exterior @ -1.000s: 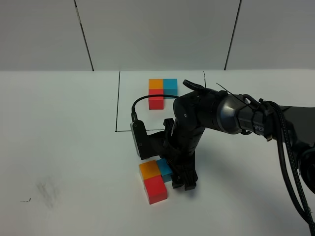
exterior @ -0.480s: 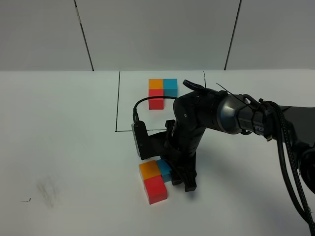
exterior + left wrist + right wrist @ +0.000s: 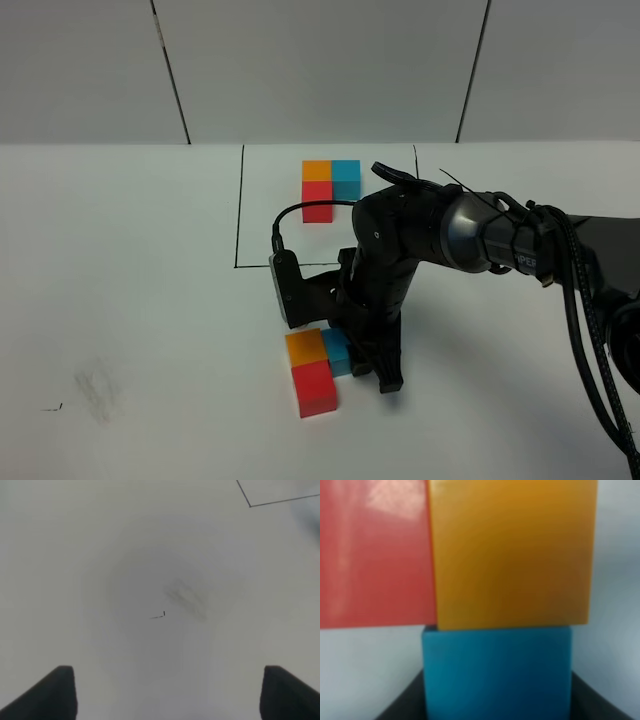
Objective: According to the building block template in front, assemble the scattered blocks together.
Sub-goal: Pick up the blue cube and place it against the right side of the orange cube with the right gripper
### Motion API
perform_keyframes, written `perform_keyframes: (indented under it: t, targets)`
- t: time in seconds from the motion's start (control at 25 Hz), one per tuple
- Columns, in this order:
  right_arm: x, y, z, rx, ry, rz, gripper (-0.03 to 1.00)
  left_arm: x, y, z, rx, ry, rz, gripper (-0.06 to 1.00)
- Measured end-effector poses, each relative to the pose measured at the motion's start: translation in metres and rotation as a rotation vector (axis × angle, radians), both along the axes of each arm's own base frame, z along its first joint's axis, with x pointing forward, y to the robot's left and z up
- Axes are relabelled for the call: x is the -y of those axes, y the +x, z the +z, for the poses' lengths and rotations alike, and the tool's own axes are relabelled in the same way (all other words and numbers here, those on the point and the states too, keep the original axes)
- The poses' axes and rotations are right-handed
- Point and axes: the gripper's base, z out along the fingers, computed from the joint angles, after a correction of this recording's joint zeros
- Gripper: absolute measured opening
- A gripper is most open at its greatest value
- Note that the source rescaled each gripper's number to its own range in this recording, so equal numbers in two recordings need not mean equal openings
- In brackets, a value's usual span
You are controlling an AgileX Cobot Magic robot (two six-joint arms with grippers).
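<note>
The building block template is a black-lined rectangle at the back. It frames an orange cube, a blue cube and a red cube in an L. In front of it the scattered blocks touch in the same L: orange, light blue, red. My right gripper reaches down at the light blue block, and dark fingers hug its two sides. The orange block and the red block lie just beyond it. My left gripper hangs open over bare table.
A grey smudge and a small black mark sit on the white table at the front left, and the left wrist view shows that smudge below it. The right arm's black cables run along the right side.
The right gripper's fingers have closed in beside the light blue block. The three blocks have shifted slightly toward the table's front. The left arm has not moved.
</note>
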Motion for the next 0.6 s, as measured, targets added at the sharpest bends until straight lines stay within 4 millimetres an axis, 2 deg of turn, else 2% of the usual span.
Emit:
perform_keyframes:
  t: [0.6]
  targets:
    - [0.0018,-0.0002,-0.0003,-0.003,-0.019,-0.003,0.01,0.0,0.0,0.0,0.0,0.0,0.0,0.99]
